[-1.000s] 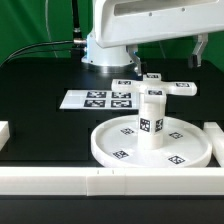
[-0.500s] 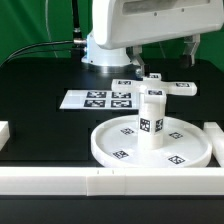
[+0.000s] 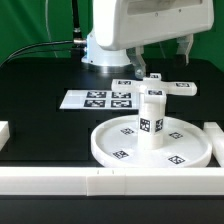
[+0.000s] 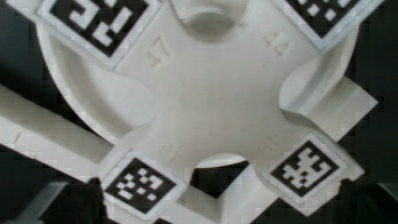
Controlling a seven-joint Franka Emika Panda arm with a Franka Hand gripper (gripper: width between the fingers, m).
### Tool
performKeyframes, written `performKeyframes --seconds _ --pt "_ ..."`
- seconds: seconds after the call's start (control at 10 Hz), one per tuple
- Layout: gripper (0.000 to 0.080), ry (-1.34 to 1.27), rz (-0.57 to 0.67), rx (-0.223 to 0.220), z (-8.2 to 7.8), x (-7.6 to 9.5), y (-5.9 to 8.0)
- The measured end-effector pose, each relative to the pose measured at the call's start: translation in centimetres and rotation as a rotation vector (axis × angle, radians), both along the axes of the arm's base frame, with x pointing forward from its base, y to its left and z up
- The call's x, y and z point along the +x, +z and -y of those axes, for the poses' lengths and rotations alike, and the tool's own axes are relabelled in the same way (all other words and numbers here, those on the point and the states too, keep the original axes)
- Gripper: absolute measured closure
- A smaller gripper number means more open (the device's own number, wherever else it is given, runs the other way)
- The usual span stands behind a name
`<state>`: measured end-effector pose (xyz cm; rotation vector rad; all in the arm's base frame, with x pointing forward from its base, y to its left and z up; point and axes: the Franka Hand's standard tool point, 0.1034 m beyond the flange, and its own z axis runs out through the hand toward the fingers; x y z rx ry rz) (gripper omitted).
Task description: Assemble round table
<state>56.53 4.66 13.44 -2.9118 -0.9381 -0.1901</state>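
Observation:
The large rimmed round disc lies flat near the front rail. The short cylindrical post stands upright on its middle, a tag facing the camera. On top of the post lies the cross-shaped four-armed piece. My gripper hangs above the cross's middle, open, with nothing between its fingers and clear of every part. In the wrist view the cross-shaped piece fills the picture, with tags on its arms; my own fingers show at the bottom corners.
The marker board lies on the black table at the exterior view's left of the cross. Long white rails run along the front, with shorter blocks at the left and right edges. The arm's white body looms overhead.
My gripper has turned in place over the cross-shaped piece. Disc, post and cross have not moved.

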Motion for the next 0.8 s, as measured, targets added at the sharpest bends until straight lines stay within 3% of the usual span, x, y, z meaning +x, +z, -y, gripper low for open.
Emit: performKeyframes --seconds 0.1,0.5,0.8 --pt "0.015 -0.009 0.015 -0.006 0.7 0.2 0.0" --pt "0.015 -0.016 -0.197 -0.086 -0.4 -0.8 -0.3" --pt "0.015 -0.009 -0.21 -0.099 -0.1 -0.7 -1.1"
